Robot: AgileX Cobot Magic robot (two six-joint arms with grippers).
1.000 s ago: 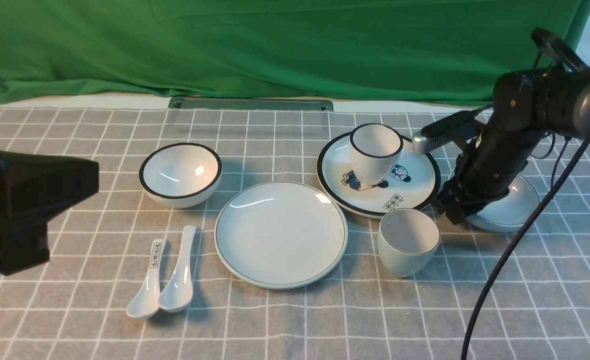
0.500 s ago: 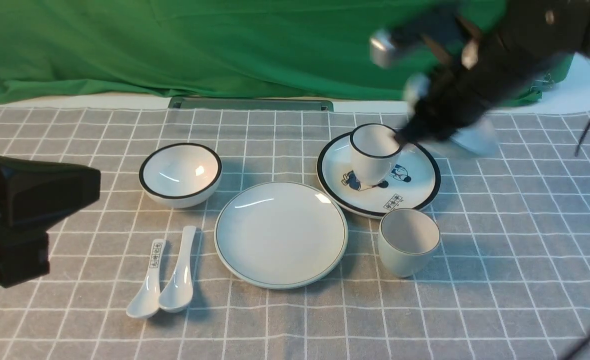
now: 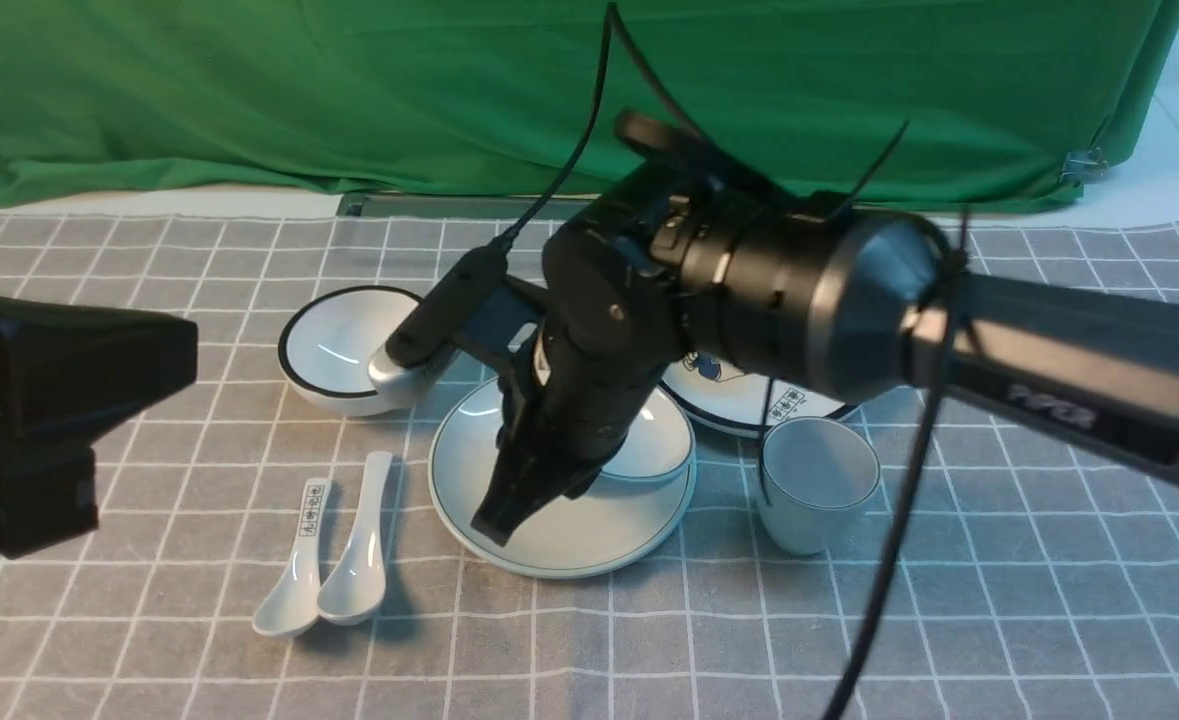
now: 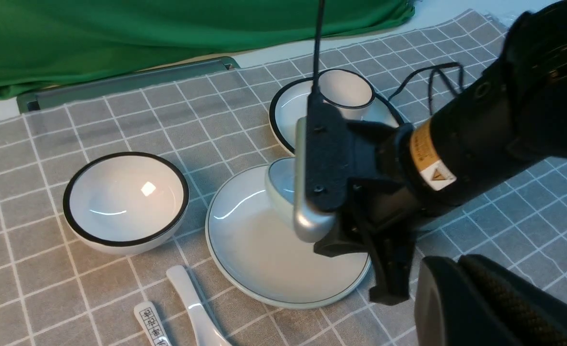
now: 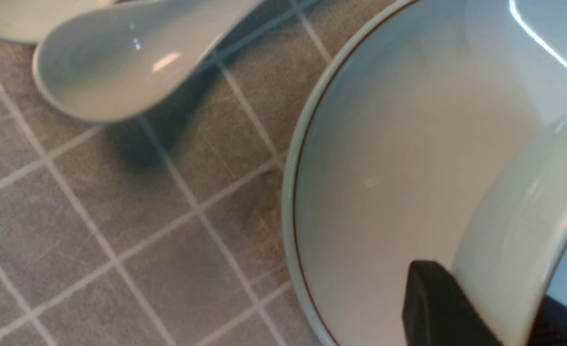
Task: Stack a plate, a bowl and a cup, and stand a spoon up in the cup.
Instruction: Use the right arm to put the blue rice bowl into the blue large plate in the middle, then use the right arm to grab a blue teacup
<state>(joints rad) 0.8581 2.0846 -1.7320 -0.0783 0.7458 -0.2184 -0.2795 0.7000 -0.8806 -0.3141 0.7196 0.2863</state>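
The plain white plate (image 3: pixel 574 535) lies at the table's centre. My right gripper (image 3: pixel 539 495) is shut on the rim of the shallow white bowl (image 3: pixel 654 450) and holds it tilted, low over the plate's right half. I cannot tell if they touch. In the right wrist view the fingers (image 5: pixel 437 307) clamp the bowl wall (image 5: pixel 519 226) above the plate (image 5: pixel 384 168). The thin-rimmed cup (image 3: pixel 817 482) stands right of the plate. The plain spoon (image 3: pixel 357 560) lies left of the plate. My left gripper (image 4: pixel 480 307) is shut and empty, hovering at the left.
A black-rimmed bowl (image 3: pixel 334 345) stands at the back left. A spoon with printed characters (image 3: pixel 299 560) lies against the plain spoon. The cartoon plate (image 3: pixel 749 400) with the black-rimmed cup (image 4: pixel 343 89) on it sits behind the arm. A green cloth hangs at the back.
My right arm has lifted the shallow bowl from the far right and swung it left to over the plain plate. The left arm has not moved.
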